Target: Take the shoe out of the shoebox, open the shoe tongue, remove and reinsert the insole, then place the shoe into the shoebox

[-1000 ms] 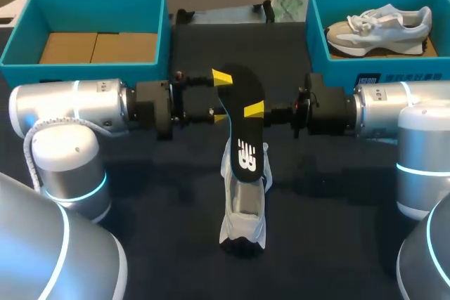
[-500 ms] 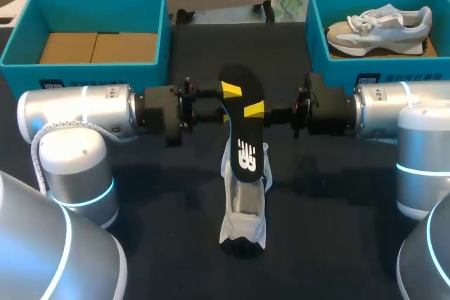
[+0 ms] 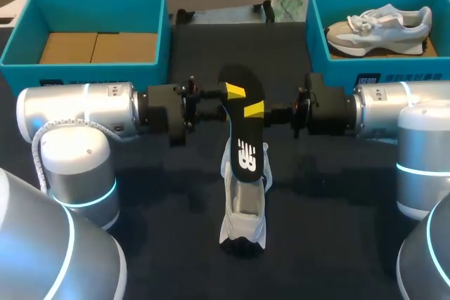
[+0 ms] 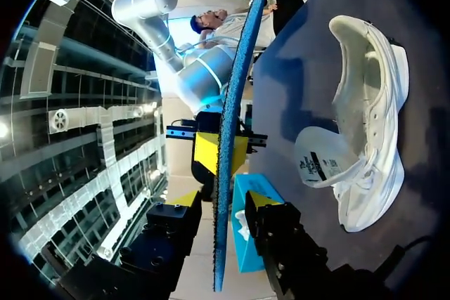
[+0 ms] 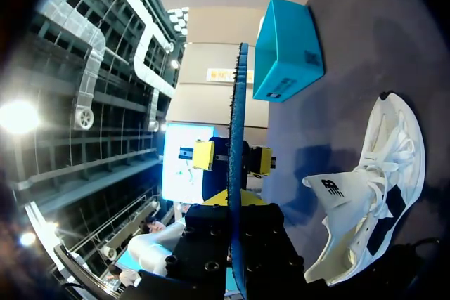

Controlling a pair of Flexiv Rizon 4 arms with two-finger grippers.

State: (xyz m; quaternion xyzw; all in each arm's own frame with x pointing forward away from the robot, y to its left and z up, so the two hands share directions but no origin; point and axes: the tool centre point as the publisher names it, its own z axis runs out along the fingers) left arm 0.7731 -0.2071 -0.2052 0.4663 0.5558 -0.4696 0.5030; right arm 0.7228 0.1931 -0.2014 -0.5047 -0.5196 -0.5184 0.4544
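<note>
Insole [image 3: 242,131] — black on one face, blue on the other — lies roughly flat above the table [image 3: 162,194], held up between the two grippers. The right gripper [image 3: 252,110] is clenched on it, one finger pressed to each face. The left gripper [image 3: 230,102] faces it from the other side with its fingers spread. In the left wrist view the insole runs edge-on between its yellow fingertips [image 4: 184,199], with a gap on each side, so nothing is grasped there.

Below both grippers the white shoe [image 3: 244,212] lies on the table with its tongue folded out. The insole's near end hangs over the shoe's opening — whether it touches the shoe cannot be told.

Beyond the right gripper's arm sits a teal shoebox [image 3: 330,61] with a second shoe [image 3: 380,24] in it. Beyond the left gripper's arm sits the other teal box [image 3: 84,72], with brown cardboard [image 3: 98,47] lying inside.
</note>
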